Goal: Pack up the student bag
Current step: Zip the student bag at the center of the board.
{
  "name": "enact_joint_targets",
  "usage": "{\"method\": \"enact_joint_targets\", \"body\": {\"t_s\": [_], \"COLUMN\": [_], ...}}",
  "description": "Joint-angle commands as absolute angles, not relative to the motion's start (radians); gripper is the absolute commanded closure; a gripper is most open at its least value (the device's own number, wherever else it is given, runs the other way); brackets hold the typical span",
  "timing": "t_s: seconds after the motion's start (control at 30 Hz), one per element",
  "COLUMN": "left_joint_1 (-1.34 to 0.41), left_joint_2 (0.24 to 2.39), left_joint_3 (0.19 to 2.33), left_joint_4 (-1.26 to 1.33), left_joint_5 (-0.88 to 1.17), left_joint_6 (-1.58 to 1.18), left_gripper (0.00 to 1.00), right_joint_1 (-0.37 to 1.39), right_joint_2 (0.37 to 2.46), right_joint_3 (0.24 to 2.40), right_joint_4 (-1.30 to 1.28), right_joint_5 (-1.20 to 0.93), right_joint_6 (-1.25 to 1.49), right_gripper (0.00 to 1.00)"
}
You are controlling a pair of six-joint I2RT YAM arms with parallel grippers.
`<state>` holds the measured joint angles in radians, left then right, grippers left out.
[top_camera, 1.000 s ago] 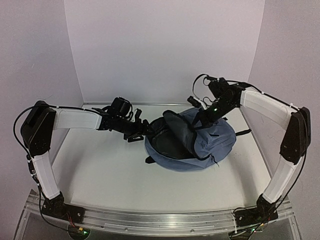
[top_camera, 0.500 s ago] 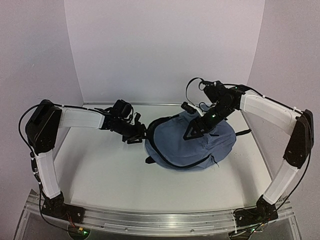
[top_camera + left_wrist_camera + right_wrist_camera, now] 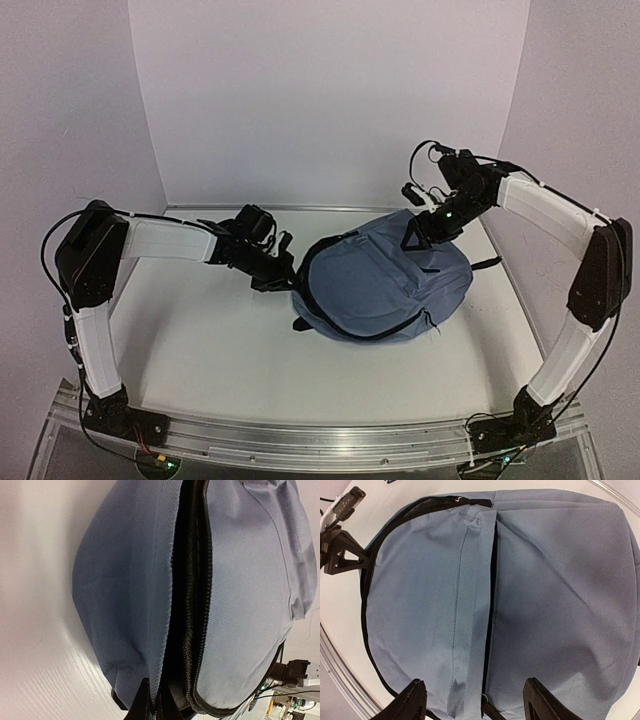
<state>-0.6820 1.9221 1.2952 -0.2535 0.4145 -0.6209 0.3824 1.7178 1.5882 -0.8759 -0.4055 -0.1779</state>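
Student bag [image 3: 385, 285] flat on the tabletop [image 3: 200, 350], centre-right, front pocket up, flap laid over the main compartment. Black zipper [image 3: 192, 605] gaping along the left rim, probably placed so for closing. Left gripper [image 3: 284, 279] at that rim, fingers [image 3: 142, 707] clenched tight midway along the zipper; cannot tell whether pinching a pull or only fabric. Right gripper [image 3: 413, 237] above the bag's far right corner, fingers [image 3: 412, 702] spread wide, grasping nothing.
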Motion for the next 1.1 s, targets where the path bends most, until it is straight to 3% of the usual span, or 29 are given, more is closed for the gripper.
{"method": "enact_joint_targets", "body": {"t_s": [0.0,0.27,0.33,0.43,0.5,0.63,0.87,1.07], "left_joint_1": [-0.764,-0.873,-0.872,-0.865,-0.843,-0.784,-0.778,-0.775], "left_joint_2": [1.854,1.763,1.706,1.644,1.629,1.7,1.94,2.096], "left_joint_3": [1.245,1.182,1.143,1.182,1.236,1.386,1.749,1.988], "left_joint_4": [-0.279,-0.306,-0.272,-0.32,-0.356,-0.413,-0.615,-0.728], "left_joint_5": [0.433,0.542,0.547,0.474,0.438,0.426,0.275,0.227], "left_joint_6": [-0.589,-0.504,-0.48,-0.404,-0.347,-0.235,-0.034,0.075], "left_gripper": [1.0,0.99,0.86,0.52,0.4,0.27,0.24,0.29], "right_joint_1": [0.392,0.393,0.392,0.392,0.392,0.392,0.39,0.369], "right_joint_2": [1.743,1.778,1.78,1.775,1.772,1.762,1.715,1.656], "right_joint_3": [1.66,1.68,1.68,1.677,1.676,1.676,1.651,1.6], "right_joint_4": [-0.855,-0.854,-0.855,-0.855,-0.854,-0.852,-0.821,-0.797], "right_joint_5": [-0.396,-0.41,-0.42,-0.443,-0.457,-0.485,-0.476,-0.499], "right_joint_6": [-0.198,-0.205,-0.204,-0.197,-0.188,-0.169,-0.119,-0.129], "right_gripper": [0.33,0.31,0.31,0.3,0.3,0.28,0.23,0.19]}}
